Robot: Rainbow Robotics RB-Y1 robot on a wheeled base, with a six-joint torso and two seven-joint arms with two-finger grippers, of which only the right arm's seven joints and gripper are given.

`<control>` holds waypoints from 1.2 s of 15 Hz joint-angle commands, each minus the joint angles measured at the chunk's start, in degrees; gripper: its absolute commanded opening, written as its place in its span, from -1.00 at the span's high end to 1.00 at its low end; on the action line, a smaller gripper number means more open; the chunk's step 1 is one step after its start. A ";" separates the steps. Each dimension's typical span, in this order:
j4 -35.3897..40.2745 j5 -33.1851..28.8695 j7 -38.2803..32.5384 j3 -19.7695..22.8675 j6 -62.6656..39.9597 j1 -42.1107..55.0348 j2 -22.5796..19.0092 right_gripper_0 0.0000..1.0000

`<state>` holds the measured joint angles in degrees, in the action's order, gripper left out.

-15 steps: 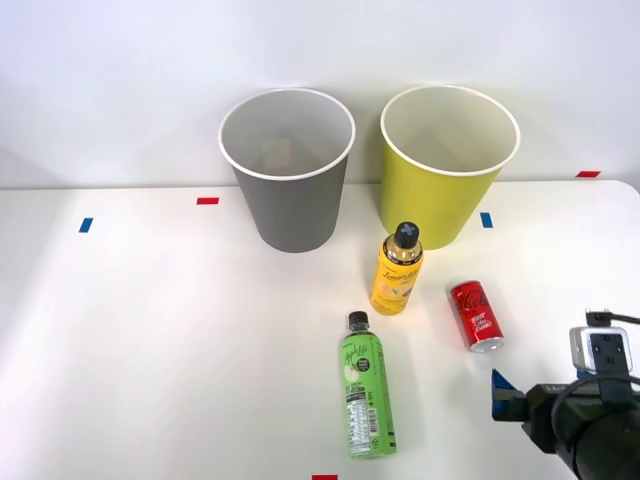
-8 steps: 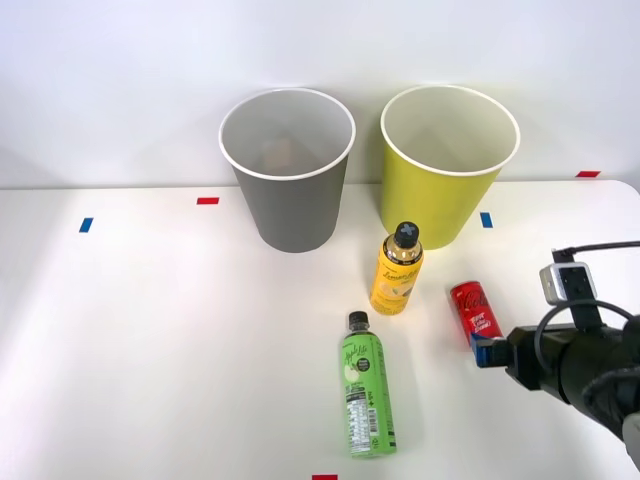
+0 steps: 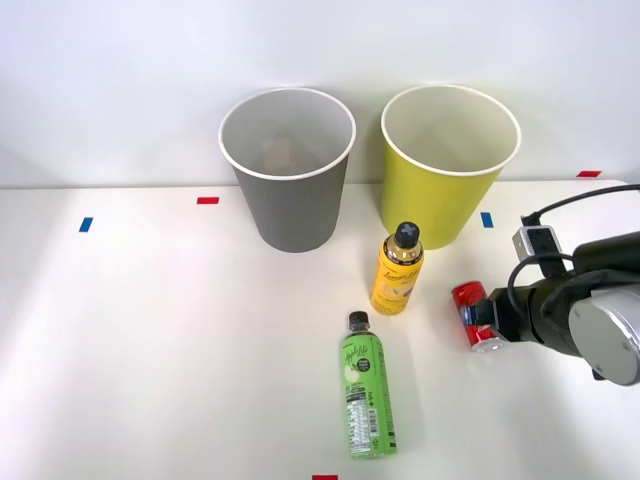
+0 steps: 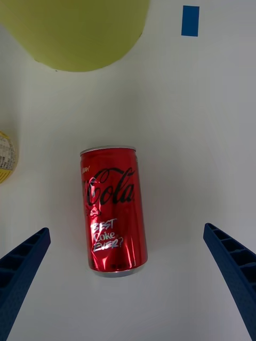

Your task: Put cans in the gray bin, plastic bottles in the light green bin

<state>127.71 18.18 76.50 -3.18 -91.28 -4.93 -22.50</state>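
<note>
The red can (image 3: 466, 294) lies on its side on the white table, right of the yellow bottle (image 3: 398, 270), which stands upright. The green bottle (image 3: 366, 385) lies flat nearer the front edge. Behind them stand the gray bin (image 3: 287, 170) and the light green bin (image 3: 447, 165). My right gripper (image 3: 480, 318) hovers over the can and hides part of it. In the wrist view the can (image 4: 113, 210) lies between my open fingers (image 4: 21, 266), untouched, with the light green bin (image 4: 74, 32) beyond it and the yellow bottle (image 4: 5, 157) at the edge.
Blue tape marks (image 3: 486, 219) and red tape marks (image 3: 207, 200) are stuck on the table. A white wall runs behind the bins. Bare tabletop stretches to the left of the bottles.
My right arm has moved from the table's front right corner back towards the bins, and the gripper now sits over the can. The can and bottles have not moved.
</note>
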 commanded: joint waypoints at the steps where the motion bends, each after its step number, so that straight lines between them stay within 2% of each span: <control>1: -5.10 0.02 0.05 0.28 -0.03 -3.94 1.14 -1.00; 8: -10.11 1.16 0.75 0.02 -0.12 -6.23 1.32 -1.00; 11: -14.50 1.07 1.55 -0.51 -0.12 -8.78 1.40 -1.00; 18: -18.72 -0.51 1.81 -0.78 -0.12 -10.80 3.16 -1.00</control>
<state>110.05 17.76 78.21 -3.94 -91.40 -15.11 -19.68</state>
